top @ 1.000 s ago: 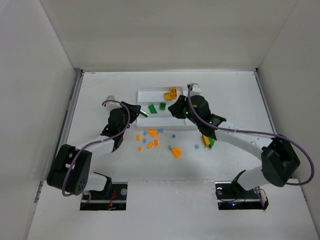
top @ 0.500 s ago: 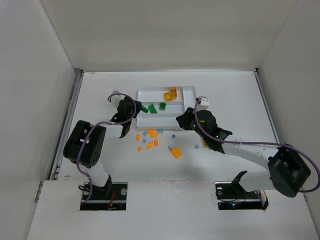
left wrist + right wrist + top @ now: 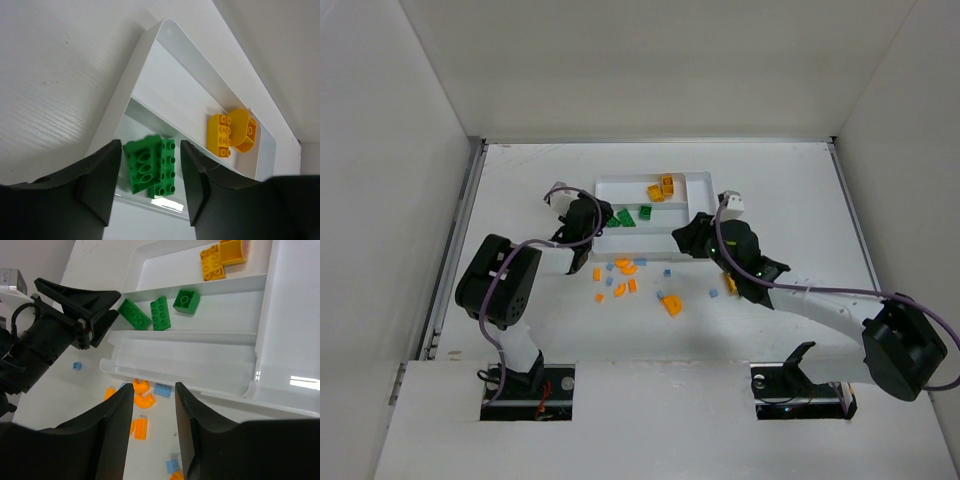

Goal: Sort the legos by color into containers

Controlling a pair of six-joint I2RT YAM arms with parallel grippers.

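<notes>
the left gripper (image 3: 151, 150) is released, jaws apart at the left end of the white tray (image 3: 115, 107), with green legos (image 3: 149, 167) lying in the middle slot just past its tips. yellow legos (image 3: 220, 135) sit in the top slot. the right gripper (image 3: 152, 390) hangs spread and empty over the tray's near edge, above loose orange legos (image 3: 140, 427) on the table (image 3: 790, 190).

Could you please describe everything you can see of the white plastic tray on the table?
The shallow white rectangular plastic tray looks glossy, with rounded corners. It lies flat on the white table. Low ridges split it into three long slots and one narrow slot across their right ends. The far slot holds yellow bricks, the middle one three green bricks; the near slot shows nothing inside. The left pincer hangs over the middle slot's left end; contact cannot be told.
</notes>
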